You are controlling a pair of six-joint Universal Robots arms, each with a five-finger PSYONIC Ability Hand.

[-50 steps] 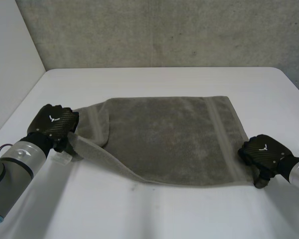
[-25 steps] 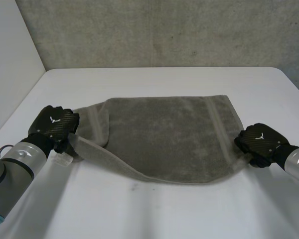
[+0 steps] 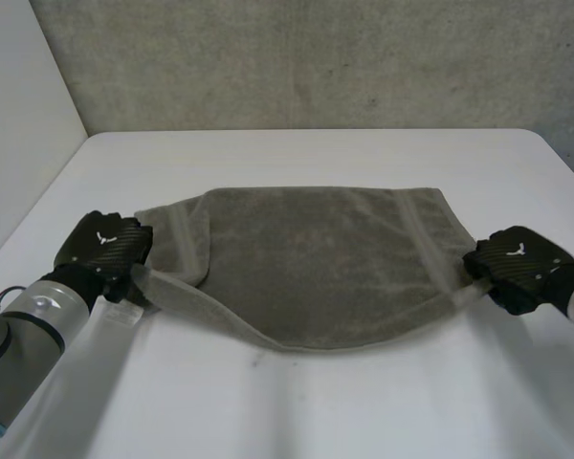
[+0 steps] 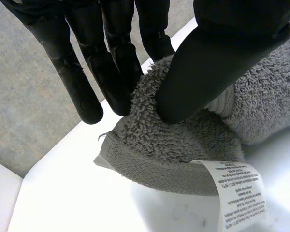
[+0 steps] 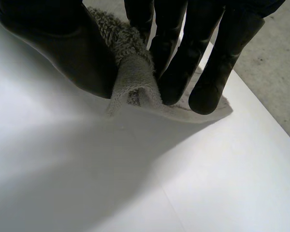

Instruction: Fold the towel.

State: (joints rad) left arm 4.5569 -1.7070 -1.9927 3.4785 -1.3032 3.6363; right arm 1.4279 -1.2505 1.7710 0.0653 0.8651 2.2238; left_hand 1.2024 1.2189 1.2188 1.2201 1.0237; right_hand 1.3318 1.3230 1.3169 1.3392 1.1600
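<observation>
A grey-brown towel [image 3: 316,258] lies across the middle of the white table [image 3: 297,402], its near edge lifted off the surface and sagging between my hands. My left hand [image 3: 102,244] is shut on the towel's near left corner; in the left wrist view the thumb [image 4: 208,63] pinches the towel [image 4: 183,140] against the fingers [image 4: 111,67], with a white care label [image 4: 234,193] hanging below. My right hand [image 3: 518,266] is shut on the near right corner; in the right wrist view the towel [image 5: 133,77] is bunched between thumb [image 5: 63,43] and fingers [image 5: 183,53].
A grey concrete wall [image 3: 306,62] rises behind the table's far edge. A white panel [image 3: 19,143] stands along the left side. Bare table surface lies in front of the towel and behind it.
My right hand slid in over the towel's near right corner, closed on it and lifted it. The near edge now sags between both hands. The left hand kept its grip.
</observation>
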